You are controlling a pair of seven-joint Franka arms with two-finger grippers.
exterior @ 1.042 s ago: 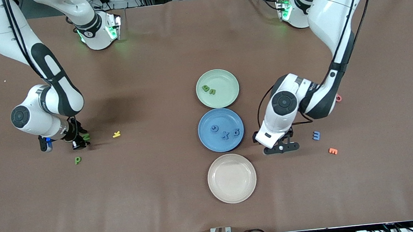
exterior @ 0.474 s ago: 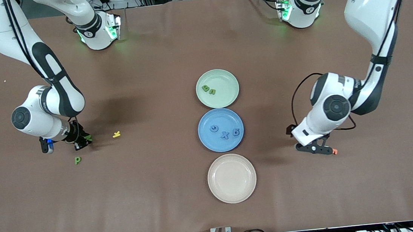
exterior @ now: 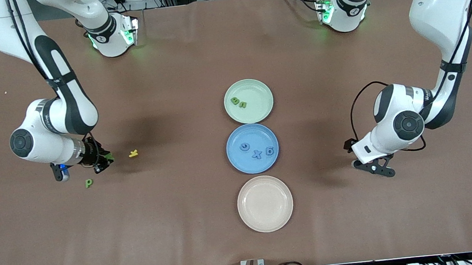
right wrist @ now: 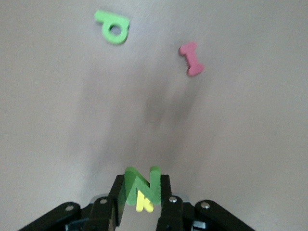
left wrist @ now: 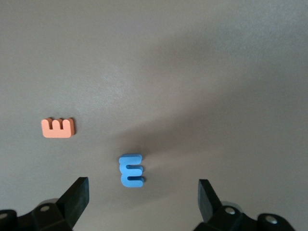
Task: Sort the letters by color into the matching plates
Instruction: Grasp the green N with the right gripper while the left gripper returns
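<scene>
Green N (right wrist: 141, 185) now pinched, lifted; left hand (exterior: 373, 167) shifted.

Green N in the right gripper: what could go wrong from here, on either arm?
The right gripper pinches the green N by a thin edge; it could twist or slip out on the way to the green plate. The open left gripper hovers over the blue E, with the orange letter beside it; a drift could catch that instead.

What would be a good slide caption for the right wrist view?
Right gripper shut on a green letter N, lifted above the brown table; a green letter P and a pink letter I lie below.
</scene>
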